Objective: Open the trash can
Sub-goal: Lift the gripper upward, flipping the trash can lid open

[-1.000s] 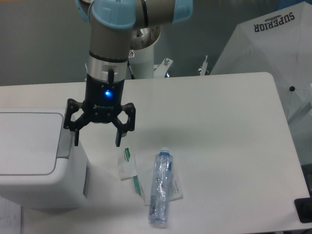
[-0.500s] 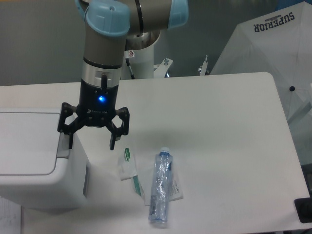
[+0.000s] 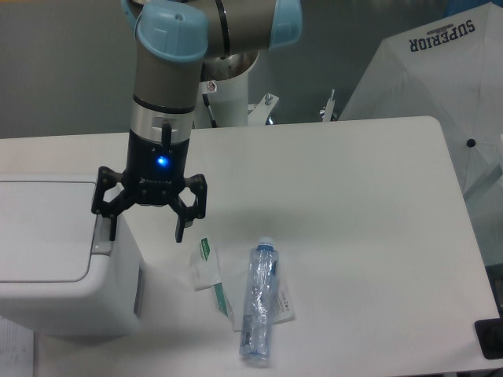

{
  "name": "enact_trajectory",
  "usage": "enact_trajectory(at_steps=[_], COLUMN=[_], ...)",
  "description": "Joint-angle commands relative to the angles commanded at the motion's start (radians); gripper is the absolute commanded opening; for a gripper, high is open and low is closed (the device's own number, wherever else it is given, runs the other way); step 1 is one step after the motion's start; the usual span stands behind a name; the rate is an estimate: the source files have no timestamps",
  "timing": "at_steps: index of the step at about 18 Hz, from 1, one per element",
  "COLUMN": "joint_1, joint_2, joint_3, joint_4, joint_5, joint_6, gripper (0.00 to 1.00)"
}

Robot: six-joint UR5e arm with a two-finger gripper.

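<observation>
— Progress so far? Hard to call it more than an approach. Trash can (image 3: 67,259) at the left edge of the bench (image 3: 354,204), lid flat and shut, grey push tab (image 3: 103,232) on the right end of the lid looking level with it.

— And the claw (image 3: 146,229)?

— Spread wide, gripping nothing. Pointing down at a slant, straddling the can's right edge: one finger (image 3: 111,224) over or at the tab, the other (image 3: 182,228) hanging out over bare bench. Touching the tab or merely just above it? Cannot tell from this angle.

— Anything else about?

— Clear plastic bottle (image 3: 259,302) lying on its side, a few wrappers (image 3: 211,271) just beside it, all clear of the can and off to the right of the claw. An open white umbrella (image 3: 440,86) past the far right corner.

— Left to do, then?

— Likely the whole of the real work: pressing down on the tab until released, then seeing the lid rise. No sign of a gap under the lid yet. Alignment looks about right for a push with the left-hand finger, judged loosely.
</observation>
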Motion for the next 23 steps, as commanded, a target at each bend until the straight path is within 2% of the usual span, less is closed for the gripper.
enact_trajectory(at_steps=[8, 10, 12, 13, 15, 17, 23], joint_1=[0.0, 0.002, 0.012, 0.037, 0.102, 0.138, 0.251], joint_2=[0.0, 0.012, 0.012, 0.015, 0.034, 0.055, 0.054], joint_3=[0.005, 0.027, 0.076, 0.098, 0.107, 0.11, 0.166], joint_4=[0.0, 0.002, 0.0, 0.0, 0.0, 0.002, -0.002], joint_5=[0.0, 0.0, 0.0, 0.0, 0.002, 0.003, 0.008], joint_6=[0.0, 0.008, 0.006, 0.006, 0.006, 0.005, 0.035], gripper=[1.0, 1.0, 1.0, 1.0, 1.0, 1.0, 1.0])
